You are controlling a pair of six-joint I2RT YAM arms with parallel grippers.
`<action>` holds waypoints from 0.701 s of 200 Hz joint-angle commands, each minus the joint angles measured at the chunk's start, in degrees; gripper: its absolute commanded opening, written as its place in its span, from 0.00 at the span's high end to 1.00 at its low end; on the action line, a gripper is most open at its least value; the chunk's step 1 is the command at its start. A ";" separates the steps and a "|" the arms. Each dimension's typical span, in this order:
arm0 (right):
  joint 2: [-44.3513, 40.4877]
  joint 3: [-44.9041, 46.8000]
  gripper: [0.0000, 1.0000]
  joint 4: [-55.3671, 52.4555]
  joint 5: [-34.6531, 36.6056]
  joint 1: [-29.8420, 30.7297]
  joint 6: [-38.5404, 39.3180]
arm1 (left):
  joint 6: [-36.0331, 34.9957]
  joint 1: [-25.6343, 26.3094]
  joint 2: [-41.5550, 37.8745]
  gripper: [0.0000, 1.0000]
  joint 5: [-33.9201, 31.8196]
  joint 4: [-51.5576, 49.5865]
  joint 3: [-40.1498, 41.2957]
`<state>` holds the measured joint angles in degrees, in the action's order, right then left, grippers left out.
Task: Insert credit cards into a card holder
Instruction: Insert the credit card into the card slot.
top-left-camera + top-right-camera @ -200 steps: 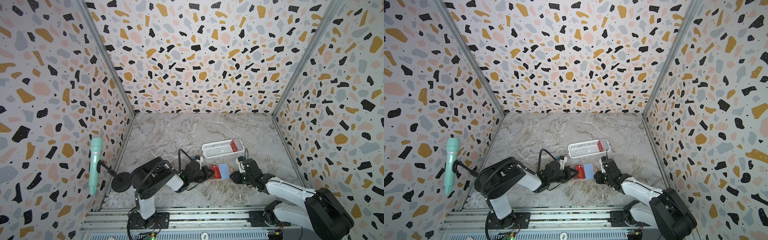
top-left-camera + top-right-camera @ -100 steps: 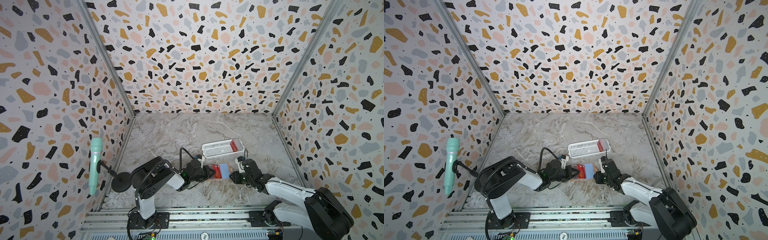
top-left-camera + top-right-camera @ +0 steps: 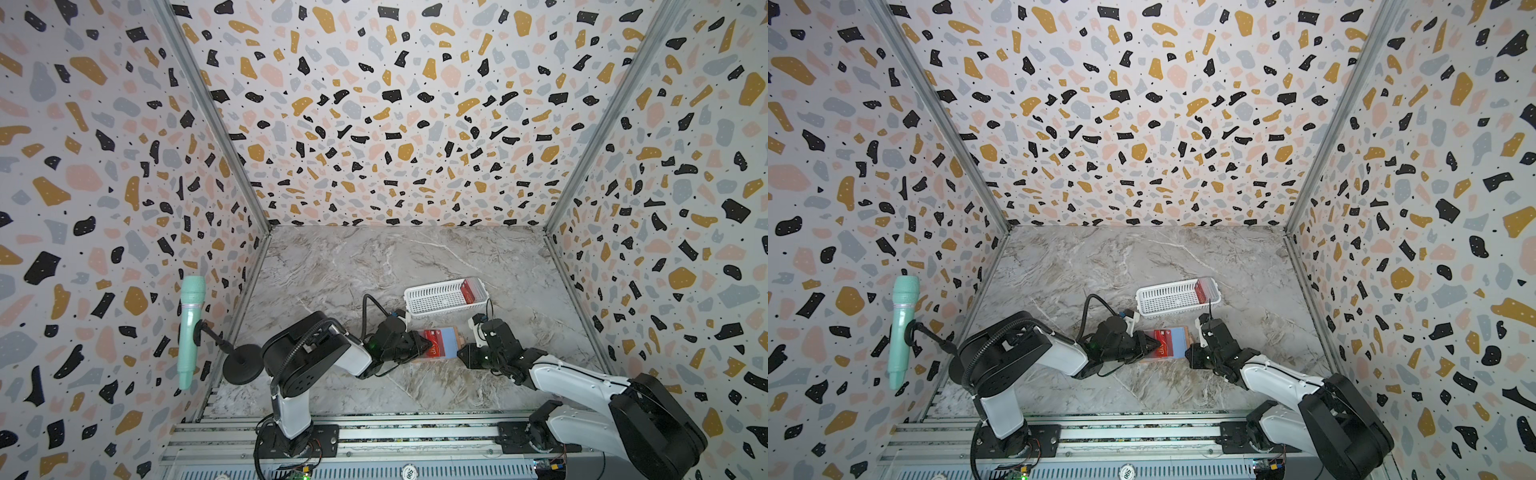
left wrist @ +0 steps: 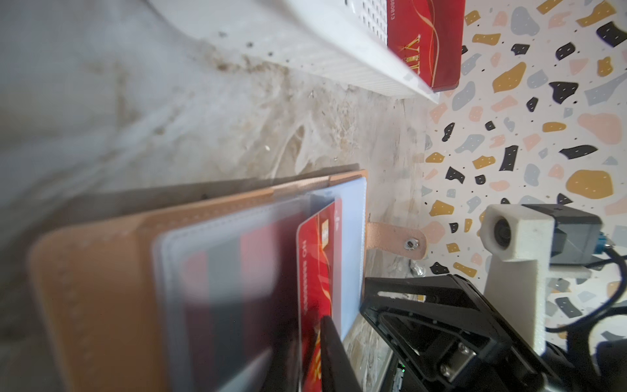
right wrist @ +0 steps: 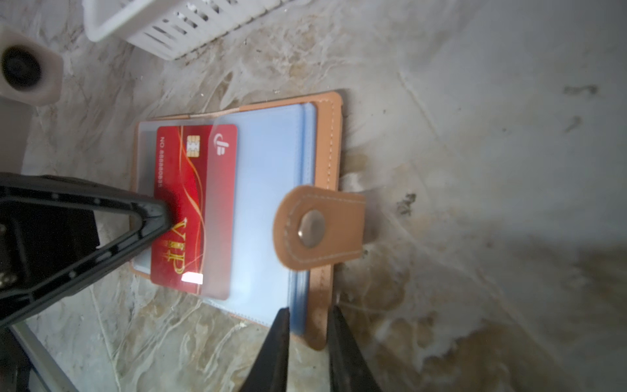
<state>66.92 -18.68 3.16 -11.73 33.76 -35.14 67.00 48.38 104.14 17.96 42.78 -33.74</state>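
Desk: marble-patterned top; all the task's things sit in its near half, between the two arms.
Basket: white and slotted, just behind the card holder. It acts as the supply bin and is mostly bare in both top views.
Card holder: tan cover lying open and flat on the desk, with pale blue clear sleeves facing up. It is in place and ready to be filled. Whether any other sleeve is already loaded cannot be told.
Left pincer: its tip is over the bare half of the red card. Whether its jaws are clamped on the card or slightly apart cannot be told.
Right pincer: jaws part open around the holder's edge by the spine, over both sleeves and cover, judged to be about to pin it in place.
Card in sleeve: red with gold VIP lettering and slightly askew. One long side is tucked under the clear sleeve and the rest is uncovered, so it is judged part-way in, with the final push left to do.
Card in basket: red, propped at one end of the basket. At least one is waiting and not yet picked up.
Snap strap: tan tab with a round stud, unfastened and folded over the sleeves. The holder is not closed.
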 commanded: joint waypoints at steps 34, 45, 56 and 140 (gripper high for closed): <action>1.26 -0.09 0.77 -1.10 0.83 2.73 -2.47 | -12.68 -0.22 -4.08 0.69 -7.78 -30.93 -8.48; 1.75 -0.35 0.77 -0.90 1.22 3.23 -2.68 | -13.16 -0.22 -3.71 0.68 -7.22 -32.37 -9.32; 2.20 -0.57 0.77 -0.79 1.56 3.77 -2.83 | -13.82 -0.22 -3.27 0.67 -7.26 -33.88 -10.19; 3.34 -1.51 0.77 -1.51 2.68 4.84 -3.01 | -19.25 -0.02 -2.18 0.59 -9.03 -42.60 -15.78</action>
<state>68.95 -19.14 5.61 -10.24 38.22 -38.00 51.59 48.45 100.44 11.33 9.52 -48.07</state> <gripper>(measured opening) 0.233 0.384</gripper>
